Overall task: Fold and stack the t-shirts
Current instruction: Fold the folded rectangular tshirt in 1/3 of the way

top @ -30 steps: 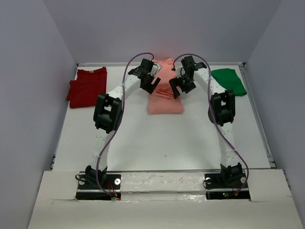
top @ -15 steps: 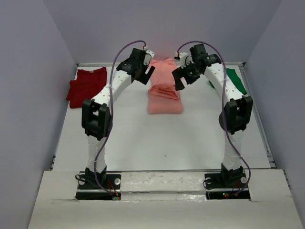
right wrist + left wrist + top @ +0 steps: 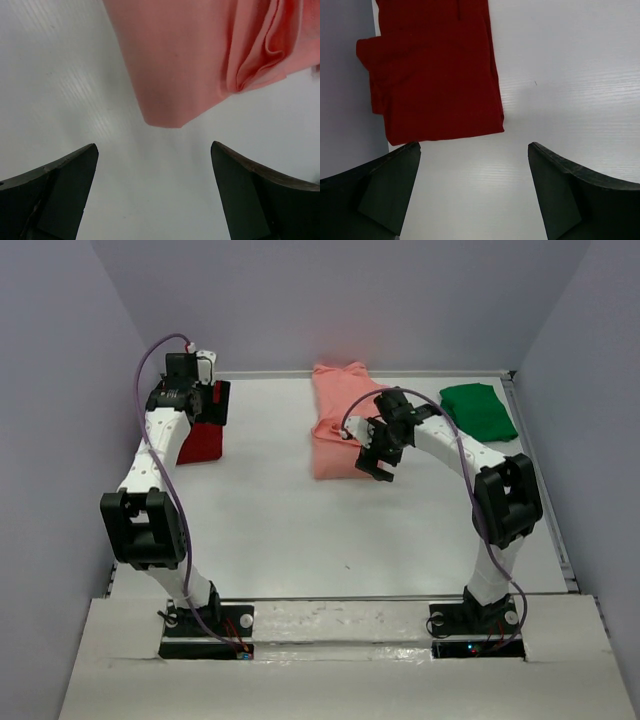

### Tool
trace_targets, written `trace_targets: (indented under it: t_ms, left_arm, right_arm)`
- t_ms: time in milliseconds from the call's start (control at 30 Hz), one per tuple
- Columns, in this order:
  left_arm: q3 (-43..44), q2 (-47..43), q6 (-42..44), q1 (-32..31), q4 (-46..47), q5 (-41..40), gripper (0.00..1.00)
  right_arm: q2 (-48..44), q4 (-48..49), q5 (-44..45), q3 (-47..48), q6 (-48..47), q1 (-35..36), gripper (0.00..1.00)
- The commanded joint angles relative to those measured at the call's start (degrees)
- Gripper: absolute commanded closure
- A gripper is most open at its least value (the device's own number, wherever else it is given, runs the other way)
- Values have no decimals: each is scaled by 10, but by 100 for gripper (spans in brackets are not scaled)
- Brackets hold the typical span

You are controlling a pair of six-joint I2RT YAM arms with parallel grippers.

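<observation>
The salmon-pink t-shirt [image 3: 335,425] lies folded lengthwise at the middle back of the table, and its near corner [image 3: 165,117] shows rounded and doubled over in the right wrist view. My right gripper [image 3: 379,454] hovers open at that shirt's near right corner, with only bare table between its fingers [image 3: 154,146]. The dark red t-shirt [image 3: 200,440] lies folded at the far left; my left gripper [image 3: 203,403] hangs open over it. In the left wrist view the red shirt's [image 3: 435,75] near edge sits just ahead of the open left gripper [image 3: 474,145]. The bright green t-shirt [image 3: 478,410] lies at the back right.
The grey side wall [image 3: 345,100] runs close along the red shirt's left edge. A raised rail [image 3: 540,480] borders the white table on the right. The arm bases [image 3: 205,622] sit at the near edge.
The left arm has swung from the pink shirt to the far left, over the red shirt. The right gripper has moved up and nearer, to the pink shirt's near right corner.
</observation>
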Motion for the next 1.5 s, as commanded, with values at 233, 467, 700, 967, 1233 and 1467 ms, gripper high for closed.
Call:
trace_targets:
  t_ms: [233,467,700,967,1233,1467]
  left_arm:
    - [-34,-72,7,42,23,21,1]
    - [-25,-57,6,42,23,23,1]
    - [-27,-61,6,42,25,51,1]
    - [-35,-67,7,42,27,60,1]
    - [-34,-69,7,42,25,70,1]
    - [-39,-70,10,42,24,67,1]
  right_arm:
    - [0,288,140,-54,-161,42,0]
    - [33,296,176,-3,-174,60,0]
    - [59,296,184,27,-167,85,0]
    - [66,280,196,42,-147,104,0]
    - [66,267,190,25,-130,115,0]
    - [95,267,187,31,-125,115,0]
